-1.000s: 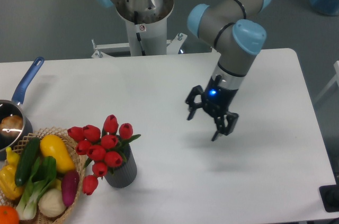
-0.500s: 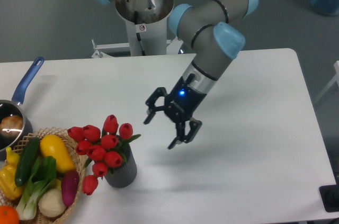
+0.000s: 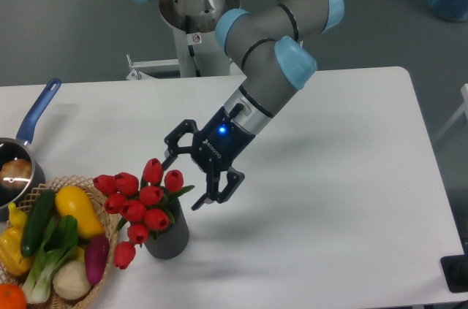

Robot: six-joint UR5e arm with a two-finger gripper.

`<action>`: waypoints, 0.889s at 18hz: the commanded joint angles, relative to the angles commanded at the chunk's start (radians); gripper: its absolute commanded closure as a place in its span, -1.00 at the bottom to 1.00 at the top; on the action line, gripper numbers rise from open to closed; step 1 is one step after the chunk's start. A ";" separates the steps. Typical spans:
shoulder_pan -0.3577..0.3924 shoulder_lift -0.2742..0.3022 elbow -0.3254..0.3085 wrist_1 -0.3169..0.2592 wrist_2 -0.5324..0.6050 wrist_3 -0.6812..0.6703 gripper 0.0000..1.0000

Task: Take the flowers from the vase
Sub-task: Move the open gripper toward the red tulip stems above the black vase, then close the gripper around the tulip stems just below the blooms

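One vegetable basket (image 3: 44,265) and saucepan (image 3: 18,155) left of the flowers (image 3: 142,203).

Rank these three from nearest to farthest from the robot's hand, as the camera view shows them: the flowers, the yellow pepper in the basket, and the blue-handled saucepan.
1. The flowers, in the vase just left of the open hand.
2. The yellow pepper, farther left, in the basket.
3. The blue-handled saucepan, at the table's far left edge.

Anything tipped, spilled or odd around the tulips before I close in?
Nothing spilled. The short dark grey ribbed vase stands upright; the red tulips lean left over the wicker basket, one bloom drooping low. The open claw hangs just right of them.
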 joint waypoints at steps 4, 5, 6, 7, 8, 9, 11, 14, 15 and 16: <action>-0.014 -0.032 0.003 0.000 -0.031 0.000 -1.00; -0.015 -0.037 0.008 0.000 -0.040 0.000 -1.00; -0.020 -0.048 0.012 0.000 -0.066 -0.002 -1.00; -0.029 -0.057 0.014 0.000 -0.104 -0.003 -1.00; -0.032 -0.058 0.012 -0.002 -0.114 -0.008 -1.00; -0.032 -0.057 0.014 0.000 -0.114 -0.015 -1.00; -0.031 -0.054 0.014 -0.002 -0.117 -0.021 -0.75; -0.032 -0.054 0.014 -0.002 -0.118 -0.021 -0.06; -0.031 -0.054 0.014 -0.002 -0.120 -0.021 0.21; -0.029 -0.054 0.014 0.000 -0.118 -0.018 0.53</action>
